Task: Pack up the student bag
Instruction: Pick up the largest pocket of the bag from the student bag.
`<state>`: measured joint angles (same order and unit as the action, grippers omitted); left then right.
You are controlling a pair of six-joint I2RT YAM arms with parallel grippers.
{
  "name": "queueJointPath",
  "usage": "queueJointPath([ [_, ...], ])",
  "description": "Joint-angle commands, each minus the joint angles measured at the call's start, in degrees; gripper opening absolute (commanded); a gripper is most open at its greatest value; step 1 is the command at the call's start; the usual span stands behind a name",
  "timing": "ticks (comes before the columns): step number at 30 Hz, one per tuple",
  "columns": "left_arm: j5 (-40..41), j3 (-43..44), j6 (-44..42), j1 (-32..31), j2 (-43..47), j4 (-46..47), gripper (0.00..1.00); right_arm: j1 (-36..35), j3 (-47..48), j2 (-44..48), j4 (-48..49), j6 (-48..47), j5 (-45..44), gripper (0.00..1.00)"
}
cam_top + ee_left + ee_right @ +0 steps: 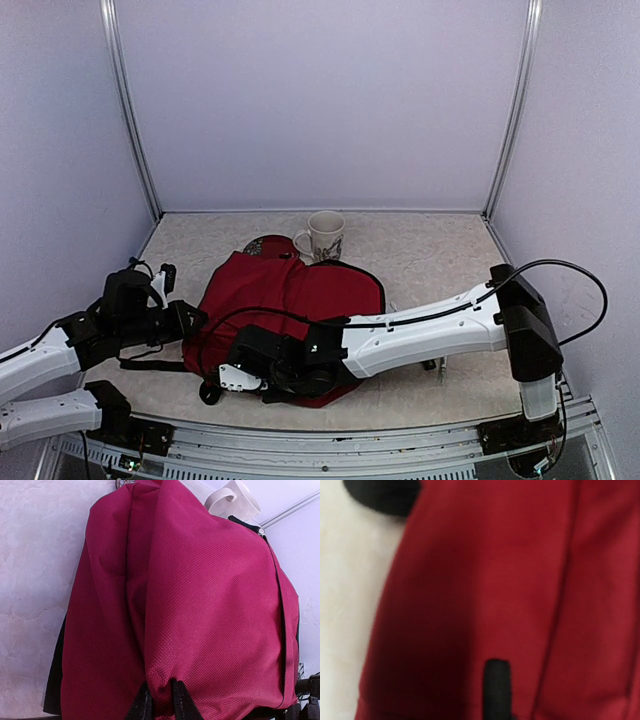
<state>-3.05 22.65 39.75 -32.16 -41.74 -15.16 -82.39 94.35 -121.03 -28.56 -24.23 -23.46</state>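
Nearest to me, the right gripper (238,377) hangs low over the near edge of the bag (290,300), which lies slumped in the middle of the desk (440,250). That wrist view is blurred. I see only one black finger (497,690) against red cloth, so I cannot tell whether those jaws are open or closed, or whether they hold anything. What looks like a black strap (150,363) trails off the bag's near-left corner.

A little farther in, at the bag's left side, the left gripper (159,702) has its jaws closed on a small pinched fold of the red fabric.

I judge the bag soft and limp. The cloth puckers around that pinch, so pulling on one fold would likely raise a tent of fabric rather than the whole bag. It looks light, and the coarse weave should not slip. Firmer holds, I think, are the black trim (380,285) along the edge or the strap.

At the far side, a white mug (325,236) stands just behind the bag. It is the fragile thing here, and a hard tug on the bag could knock it.
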Motion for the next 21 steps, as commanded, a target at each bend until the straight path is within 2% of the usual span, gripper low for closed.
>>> queueJointPath([
  [1, -0.3, 1.9, -1.0, 0.5, 0.7, 0.5, 0.13, -0.7, 1.9, -2.7, 2.5, -5.4, -6.5, 0.23],
  [5, -0.2, 1.7, -1.0, 0.5, 1.3, 0.7, 0.13, -0.6, 2.3, -3.3, 4.9, -8.1, -13.4, 0.21],
  [8, -0.4, 1.8, -1.2, 0.6, 0.8, 0.9, 0.12, -0.7, 3.1, -3.8, 4.3, -8.9, -14.1, 0.18],
  [10, -0.5, 1.9, -1.3, 0.6, 0.6, 0.8, 0.11, -0.7, 3.2, -3.9, 3.9, -9.2, -14.4, 0.13],
  [13, -0.3, 1.9, -1.4, 0.6, 0.9, 0.7, 0.09, -0.7, 3.4, -3.8, 3.5, -8.6, -15.5, 0.00],
  [14, -0.3, 1.9, -1.4, 0.6, 1.0, 0.7, 0.08, -0.7, 3.6, -3.4, 3.3, -8.0, -15.6, 0.00],
  [17, 0.0, 2.0, -1.5, 0.9, 1.3, 0.7, 0.06, -0.6, 3.2, -1.0, 2.0, -4.3, -12.7, 0.00],
  [21, 0.3, 2.2, -2.0, 1.7, 1.3, 0.6, 0.01, -0.7, -0.3, 4.7, 0.8, 3.2, -3.3, 0.00],
])
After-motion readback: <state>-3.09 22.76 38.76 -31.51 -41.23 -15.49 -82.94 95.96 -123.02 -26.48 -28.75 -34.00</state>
